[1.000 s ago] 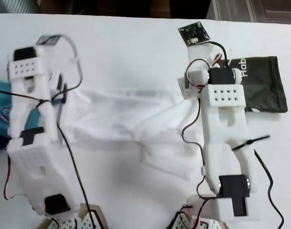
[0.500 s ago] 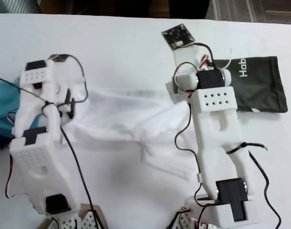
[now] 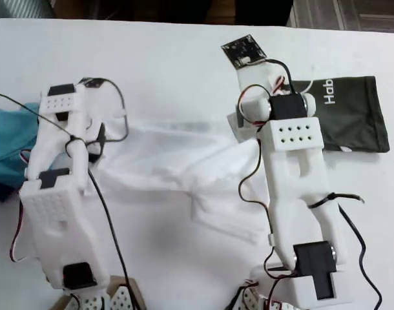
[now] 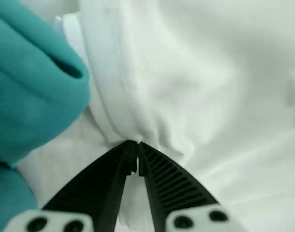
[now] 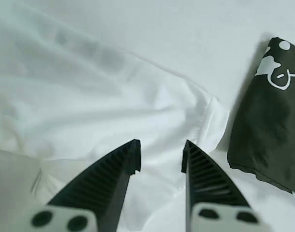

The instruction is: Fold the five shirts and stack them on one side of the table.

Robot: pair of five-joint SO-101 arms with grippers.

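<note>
A white shirt (image 3: 177, 161) lies crumpled across the middle of the white table (image 3: 165, 58). My left gripper (image 4: 137, 147) is shut on a pinched fold of the white shirt (image 4: 196, 72) at its left end, next to a teal shirt (image 4: 31, 82). My right gripper (image 5: 159, 154) hangs open just above the white shirt's (image 5: 89, 96) right edge, nothing between its fingers. A folded dark green shirt (image 3: 352, 113) lies at the right side; the dark green shirt (image 5: 268, 130) sits close beside the right gripper. The teal shirt (image 3: 10, 139) lies at the table's left edge.
Both white arms (image 3: 294, 174) stretch over the table from the near edge, with loose wires along them. A small dark circuit board (image 3: 243, 50) sticks up on the right arm's wrist. Bare table lies beyond the shirts.
The left arm has shifted right, with the white shirt's left end staying about where it was. The right arm moved a little left over the shirt's right edge.
</note>
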